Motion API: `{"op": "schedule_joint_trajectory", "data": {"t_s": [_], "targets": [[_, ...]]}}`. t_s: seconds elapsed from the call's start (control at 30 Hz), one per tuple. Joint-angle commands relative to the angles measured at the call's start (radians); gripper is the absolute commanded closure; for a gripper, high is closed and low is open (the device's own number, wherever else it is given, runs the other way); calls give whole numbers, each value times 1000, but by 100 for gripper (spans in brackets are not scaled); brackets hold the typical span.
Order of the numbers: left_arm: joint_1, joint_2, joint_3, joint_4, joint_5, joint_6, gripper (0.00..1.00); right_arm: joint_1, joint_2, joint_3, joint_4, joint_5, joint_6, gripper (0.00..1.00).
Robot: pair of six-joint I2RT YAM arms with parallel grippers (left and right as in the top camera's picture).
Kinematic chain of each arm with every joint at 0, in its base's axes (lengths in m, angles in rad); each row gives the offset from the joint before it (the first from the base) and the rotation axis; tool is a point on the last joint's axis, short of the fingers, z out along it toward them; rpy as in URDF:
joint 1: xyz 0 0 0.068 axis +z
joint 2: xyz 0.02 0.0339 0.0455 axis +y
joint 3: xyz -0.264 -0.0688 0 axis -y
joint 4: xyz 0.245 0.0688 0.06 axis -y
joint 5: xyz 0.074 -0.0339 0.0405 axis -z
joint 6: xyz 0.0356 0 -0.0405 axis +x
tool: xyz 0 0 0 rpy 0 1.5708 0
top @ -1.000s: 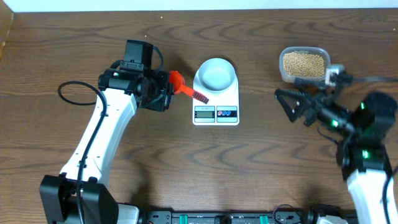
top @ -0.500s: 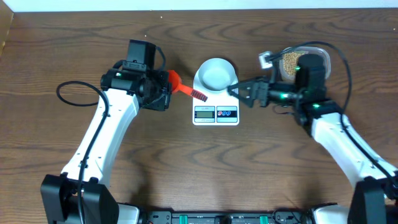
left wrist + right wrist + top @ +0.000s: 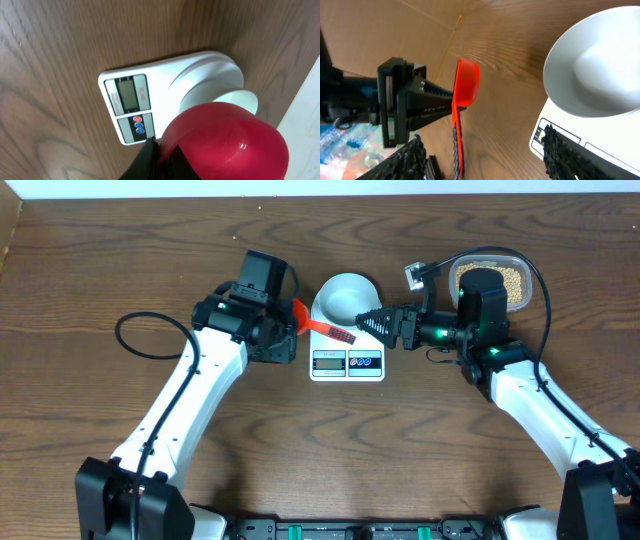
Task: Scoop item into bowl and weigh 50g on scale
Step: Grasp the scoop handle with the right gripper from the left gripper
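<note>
My left gripper (image 3: pixel 287 326) is shut on the cup end of a red scoop (image 3: pixel 318 327), whose handle points right over the scale's left edge. My right gripper (image 3: pixel 366 323) is open, its fingers (image 3: pixel 407 160) just off the end of the scoop handle (image 3: pixel 456 145), not touching it. The pale bowl (image 3: pixel 345 295) sits empty on the white scale (image 3: pixel 347 363). Tan beans (image 3: pixel 512 280) fill a clear tub, partly hidden by my right arm. In the left wrist view the scoop (image 3: pixel 225 142) hangs over the scale (image 3: pixel 150 85) and the bowl (image 3: pixel 225 95), gripper (image 3: pixel 159 150) at its base.
The clear tub (image 3: pixel 520 260) stands at the back right, behind my right wrist. A black cable (image 3: pixel 150 340) loops in the air left of the left arm. Wooden tabletop surrounds the scale.
My right arm swung left from near the tub to the scale, and its fingers now sit just off the end of the scoop handle and have narrowed. My left arm carried the scoop slightly right.
</note>
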Motion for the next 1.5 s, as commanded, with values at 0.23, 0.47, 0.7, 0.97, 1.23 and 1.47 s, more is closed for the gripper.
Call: {"op": "schedule_joint_trajectory", "data": {"t_s": [0.23,0.47,0.7,0.97,1.23,1.47], "targets": [[-71,2,15,24,-6,-100,93,85,2,24,0,80,76,53],[-72,2,15,34,29,-107,93,106,2,24,0,97,135,71],[-72,2,15,41,67,-111,93,121,2,24,14,98,164,75],[-72,2,15,41,74,-118,93,126,2,24,34,106,177,75],[-72,2,15,41,74,-118,93,137,2,24,35,109,179,76],[-72,2,15,41,74,-117,93,151,2,24,34,127,191,83]]}}
